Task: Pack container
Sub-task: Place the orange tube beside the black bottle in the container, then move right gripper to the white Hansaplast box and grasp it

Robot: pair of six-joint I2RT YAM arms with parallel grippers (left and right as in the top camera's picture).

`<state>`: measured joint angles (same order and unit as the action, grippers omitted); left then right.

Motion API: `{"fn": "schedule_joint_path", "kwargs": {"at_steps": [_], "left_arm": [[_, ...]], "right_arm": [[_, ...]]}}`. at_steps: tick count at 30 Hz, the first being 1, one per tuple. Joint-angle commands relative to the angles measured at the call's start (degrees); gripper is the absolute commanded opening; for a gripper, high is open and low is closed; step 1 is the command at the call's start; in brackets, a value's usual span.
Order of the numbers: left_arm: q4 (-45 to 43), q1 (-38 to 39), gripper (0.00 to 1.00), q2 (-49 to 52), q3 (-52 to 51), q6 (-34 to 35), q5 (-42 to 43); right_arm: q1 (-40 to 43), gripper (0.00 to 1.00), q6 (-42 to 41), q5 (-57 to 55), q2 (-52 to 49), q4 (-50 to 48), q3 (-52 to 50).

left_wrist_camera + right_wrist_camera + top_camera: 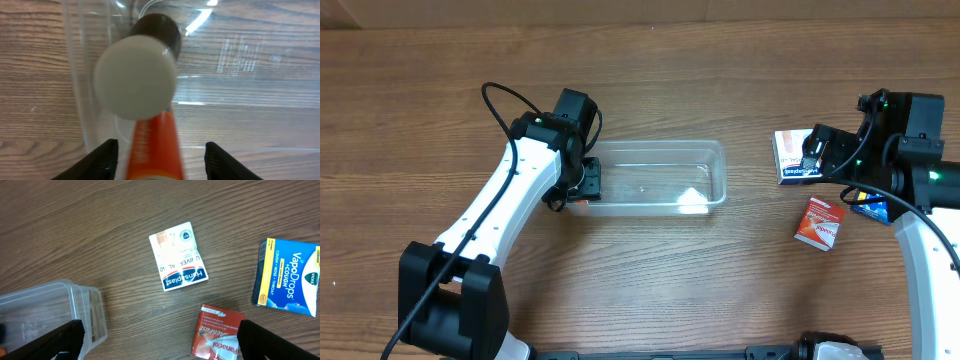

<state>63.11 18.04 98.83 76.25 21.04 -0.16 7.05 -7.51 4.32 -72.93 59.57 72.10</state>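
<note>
The clear plastic container (718, 172) lies in the middle of the table. It also shows in the left wrist view (87, 75) and at the lower left of the right wrist view (87, 311). My left gripper (585, 182) hovers over the container's left end. Its fingers (162, 161) are about half open. An orange tube with a white cap (136, 82) stands between them in the container, with a gap on both sides. My right gripper (170, 342) is open and empty above the table at the right (815, 150).
A white Hansaplast box (794, 158) (178, 256), a red Panadol sachet (820, 222) (217, 332) and a blue VapoDrops box (871, 209) (290, 277) lie on the wooden table, right of the container.
</note>
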Motion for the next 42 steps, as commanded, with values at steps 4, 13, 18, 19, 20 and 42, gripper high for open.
{"fn": "schedule_joint_path", "kwargs": {"at_steps": [4,13,18,19,20,42], "left_arm": [[-0.39,0.39,0.67,0.44,0.11,-0.28,-0.44],[4.22,0.39,0.71,0.42,7.43,-0.26,-0.02],[9.64,0.35,0.84,0.39,18.60,-1.03,-0.46],[10.56,0.28,0.88,0.39,20.72,-1.49,-0.59],[11.87,0.20,0.93,0.39,23.39,-1.57,-1.53],[15.72,-20.87,1.00,-13.90,31.56,2.71,-4.26]], "right_arm": [[0.09,1.00,-0.46,0.31,0.13,-0.28,1.14],[0.11,1.00,-0.44,0.31,0.13,-0.31,1.14],[0.11,1.00,-0.44,0.31,0.13,-0.26,1.14],[0.11,1.00,-0.44,0.31,0.13,-0.04,1.14],[0.11,1.00,-0.44,0.31,0.13,0.20,1.14],[0.09,1.00,15.72,-1.62,-32.09,0.66,18.73]]}}
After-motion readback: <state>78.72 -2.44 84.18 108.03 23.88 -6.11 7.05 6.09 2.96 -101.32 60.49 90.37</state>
